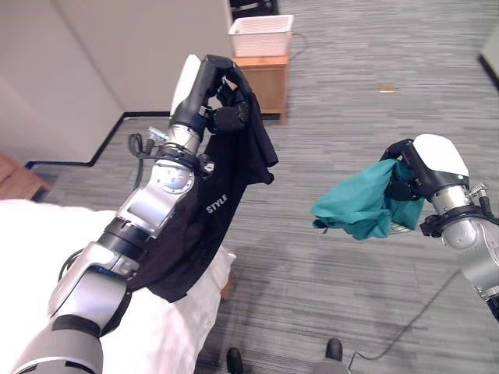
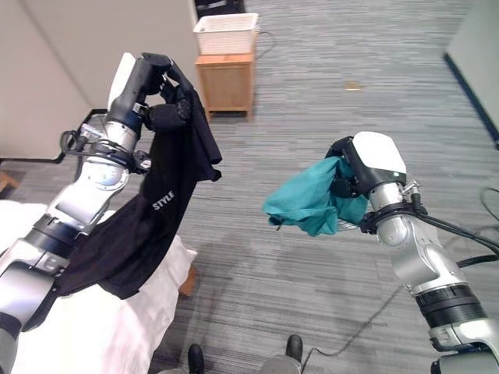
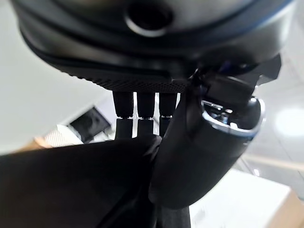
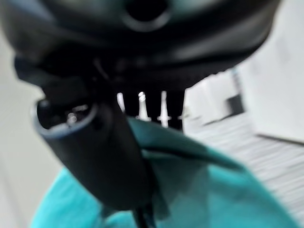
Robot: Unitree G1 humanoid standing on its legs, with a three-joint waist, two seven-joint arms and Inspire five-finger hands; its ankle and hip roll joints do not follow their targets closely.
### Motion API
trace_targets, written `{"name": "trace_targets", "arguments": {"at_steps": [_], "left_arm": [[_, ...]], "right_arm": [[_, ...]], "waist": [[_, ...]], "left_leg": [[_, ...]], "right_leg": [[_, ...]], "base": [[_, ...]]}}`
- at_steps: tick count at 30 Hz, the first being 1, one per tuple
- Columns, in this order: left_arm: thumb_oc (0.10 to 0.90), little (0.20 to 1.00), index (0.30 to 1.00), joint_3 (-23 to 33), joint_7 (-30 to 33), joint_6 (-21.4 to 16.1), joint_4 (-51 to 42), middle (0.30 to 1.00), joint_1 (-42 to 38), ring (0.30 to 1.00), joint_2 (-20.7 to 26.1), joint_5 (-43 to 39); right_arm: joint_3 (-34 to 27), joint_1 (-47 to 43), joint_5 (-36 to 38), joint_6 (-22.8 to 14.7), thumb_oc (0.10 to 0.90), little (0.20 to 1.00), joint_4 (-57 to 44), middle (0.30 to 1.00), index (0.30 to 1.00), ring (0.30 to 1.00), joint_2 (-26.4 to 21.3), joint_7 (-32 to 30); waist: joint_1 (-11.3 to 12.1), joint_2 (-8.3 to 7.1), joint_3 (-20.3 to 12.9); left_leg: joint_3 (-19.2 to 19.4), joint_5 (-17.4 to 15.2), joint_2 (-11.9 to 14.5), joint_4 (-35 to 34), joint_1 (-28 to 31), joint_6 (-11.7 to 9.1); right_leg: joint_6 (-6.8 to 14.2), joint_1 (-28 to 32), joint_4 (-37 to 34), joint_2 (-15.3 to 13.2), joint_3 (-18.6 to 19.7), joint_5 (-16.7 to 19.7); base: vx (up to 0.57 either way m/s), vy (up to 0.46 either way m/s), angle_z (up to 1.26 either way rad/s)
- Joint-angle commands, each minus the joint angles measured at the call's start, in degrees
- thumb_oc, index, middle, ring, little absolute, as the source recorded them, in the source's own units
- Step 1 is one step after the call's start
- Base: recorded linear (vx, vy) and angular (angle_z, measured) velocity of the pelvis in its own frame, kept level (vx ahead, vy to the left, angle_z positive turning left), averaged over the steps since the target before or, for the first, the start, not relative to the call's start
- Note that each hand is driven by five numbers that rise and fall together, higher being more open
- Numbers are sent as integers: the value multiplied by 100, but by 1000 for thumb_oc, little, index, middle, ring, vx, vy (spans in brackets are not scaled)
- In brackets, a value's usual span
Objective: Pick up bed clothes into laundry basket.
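At 7 o'clock, white bed (image 1: 168, 335) is cut off by the frame edge; above it the left hand (image 1: 218, 89) has fingers and thumb curled round a black garment (image 1: 207, 210) hanging beneath the forearm. At 3 o'clock, the right hand (image 2: 355, 175) clamps a bunched teal garment (image 2: 308, 202), fingertips buried in cloth. At 12 o'clock, well apart, a white laundry basket (image 1: 261, 35) sits on a wooden cabinet (image 1: 263, 78).

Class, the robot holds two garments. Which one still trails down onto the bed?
The black garment in the left hand; it drapes along that arm to the white bed. The teal garment, bunched in the right hand, hangs above the floor.
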Motion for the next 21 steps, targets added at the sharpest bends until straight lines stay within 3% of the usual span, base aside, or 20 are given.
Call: {"name": "trace_targets", "arguments": {"at_steps": [1,3,7,13,14,15,16,18,19,21], "left_arm": [[400,300,300,358,448,-408,418,300,-1281,300,-28,106],[400,300,300,343,411,-369,547,300,-1350,300,6,114],[400,300,300,292,424,-333,795,300,-1453,300,7,118],[400,300,300,8,621,-162,839,300,-1671,300,209,1004],[400,300,300,-66,637,-164,794,300,-1727,300,302,1085],[400,300,300,-123,648,-175,724,300,-1856,300,423,1060],[400,300,300,-132,647,-173,724,300,-1875,300,423,1057],[400,300,300,-111,625,-169,672,300,-1827,300,433,1036],[400,300,300,-61,555,-150,596,300,-1626,300,387,1043],[400,300,300,-1,542,-116,586,300,-1398,300,280,1115]], "right_arm": [[-176,-624,-117,-210,400,300,-368,300,300,300,-422,-597],[-35,-778,-101,-231,400,300,-398,300,300,300,-419,-580],[242,-1161,-53,-219,400,300,-300,300,300,300,-495,-619],[242,-1102,51,-268,400,300,-218,300,300,300,-493,-632],[235,-1090,54,-300,400,300,-223,300,300,300,-548,-674],[211,-1036,141,-328,400,300,-209,300,300,300,-587,-814],[198,-1037,145,-334,400,300,-201,300,300,300,-588,-820],[142,-904,124,-312,400,300,-119,300,300,300,-552,-857],[79,-644,56,-267,400,300,2,300,300,300,-448,-784],[46,-468,31,-296,400,300,30,300,300,300,-418,-732]], "waist": [[449,-51,-821],[524,-84,-956],[624,-79,-1041],[598,-18,-999],[620,-19,-911],[746,-166,-495],[730,-168,-486],[762,-251,-414],[768,-280,-418],[830,-169,-542]], "left_leg": [[-276,-273,16,0,-59,-89],[-193,-261,91,0,-48,-133],[-249,-192,122,0,-112,-183],[-290,-242,211,0,-131,-187],[-322,-82,274,96,-153,-222],[-668,238,339,1098,-806,-411],[-702,217,340,1184,-867,-423],[-791,242,304,1448,-1135,-397],[-573,45,87,1293,-1387,-239],[-367,236,-68,590,-1306,-177]], "right_leg": [[173,24,-130,479,-103,56],[177,214,-494,559,-76,130],[178,269,-582,627,-1,82],[97,322,-575,780,27,-96],[41,334,-561,856,35,-189],[-103,414,-541,890,92,-251],[-112,408,-538,894,70,-250],[-146,456,-571,897,10,-268],[-116,491,-582,928,-4,-308],[-45,475,-582,1011,95,-406]], "base": [[63,-105,7],[71,-72,-3],[33,-45,-11],[43,-66,-6],[-50,-176,-2],[-99,-161,-2],[-88,-208,-9],[106,-98,-8],[265,-37,8],[284,17,19]]}}
